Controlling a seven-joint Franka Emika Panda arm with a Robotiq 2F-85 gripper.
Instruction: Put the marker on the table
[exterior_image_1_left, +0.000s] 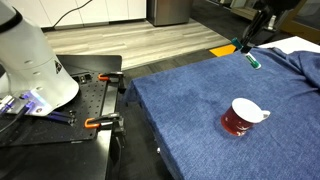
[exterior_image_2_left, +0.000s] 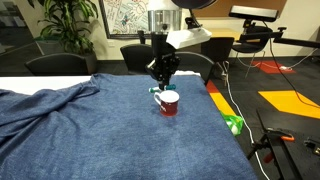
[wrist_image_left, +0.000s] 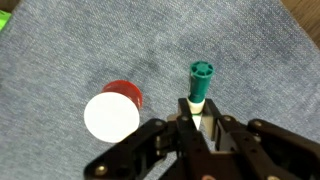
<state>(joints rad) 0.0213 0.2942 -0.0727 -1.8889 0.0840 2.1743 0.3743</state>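
Observation:
The marker (wrist_image_left: 200, 85), a slim teal-green stick with a whitish end, is clamped between my gripper's fingers (wrist_image_left: 199, 122) in the wrist view, teal tip pointing away over the cloth. In an exterior view the gripper (exterior_image_1_left: 247, 48) holds the marker (exterior_image_1_left: 252, 60) just above the blue denim-covered table (exterior_image_1_left: 190, 100) near its far edge. In an exterior view the gripper (exterior_image_2_left: 161, 78) hangs right behind the red mug (exterior_image_2_left: 168, 103), and the marker (exterior_image_2_left: 156, 90) shows just below it. The table cloth (exterior_image_2_left: 110, 120) lies beneath.
A red mug with white inside (exterior_image_1_left: 241, 116) stands on the cloth; it also shows in the wrist view (wrist_image_left: 113, 112). A black bench with orange clamps (exterior_image_1_left: 92, 100) sits beside the table. A green object (exterior_image_2_left: 233, 124) lies off the table's edge. Chairs stand behind.

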